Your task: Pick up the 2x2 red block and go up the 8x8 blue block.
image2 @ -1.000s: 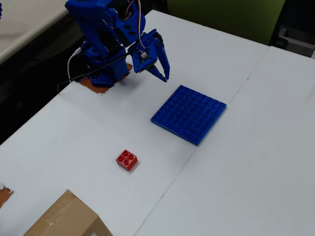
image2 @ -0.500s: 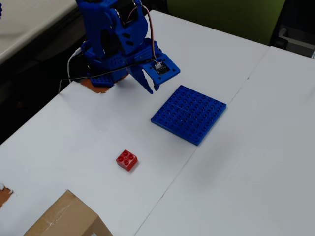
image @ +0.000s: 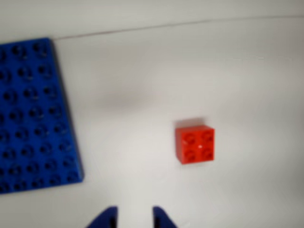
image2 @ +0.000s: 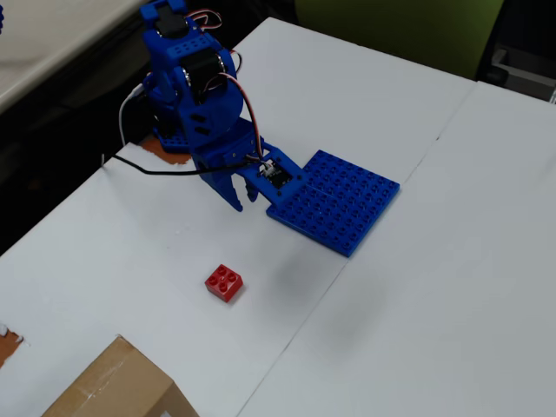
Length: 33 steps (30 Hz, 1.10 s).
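I see gripper point(image2: 242, 200) empty, fingers slightly parted, hanging over tabletop point(image2: 452, 287) beside 8x8 blue block point(image2: 339, 204); 2x2 red block point(image2: 224, 282) sits apart, toward tabletop's near-left corner beside cardboard box point(image2: 117, 387).

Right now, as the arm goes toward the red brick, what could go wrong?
The pincer hangs short of the 2x2 red block and, in the wrist view, the block sits right of its fingertips, so a straight descent may miss or push it. The wrist also passes close over the 8x8 blue block and might nudge it.
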### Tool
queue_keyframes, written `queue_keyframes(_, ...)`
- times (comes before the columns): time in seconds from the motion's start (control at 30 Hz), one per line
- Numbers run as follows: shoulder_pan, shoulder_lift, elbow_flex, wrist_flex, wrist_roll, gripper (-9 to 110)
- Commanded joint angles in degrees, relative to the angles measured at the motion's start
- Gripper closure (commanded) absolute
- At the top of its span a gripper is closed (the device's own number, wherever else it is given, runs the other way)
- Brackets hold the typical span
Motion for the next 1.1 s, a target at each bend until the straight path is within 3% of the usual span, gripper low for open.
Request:
queue_keyframes(0.0, 2.7, -1.8, -3.3, -2.7, -5.8, 91)
queue_keyframes(0.63, 11.4, -10.8, -4.2, -14.3, -24.2, 87)
queue_keyframes(0.83, 12.7, -13.4, -4.2, -17.1, -24.8, 76)
queue_keyframes(1.07, 12.3, -16.2, -5.5, -18.7, -21.9, 71)
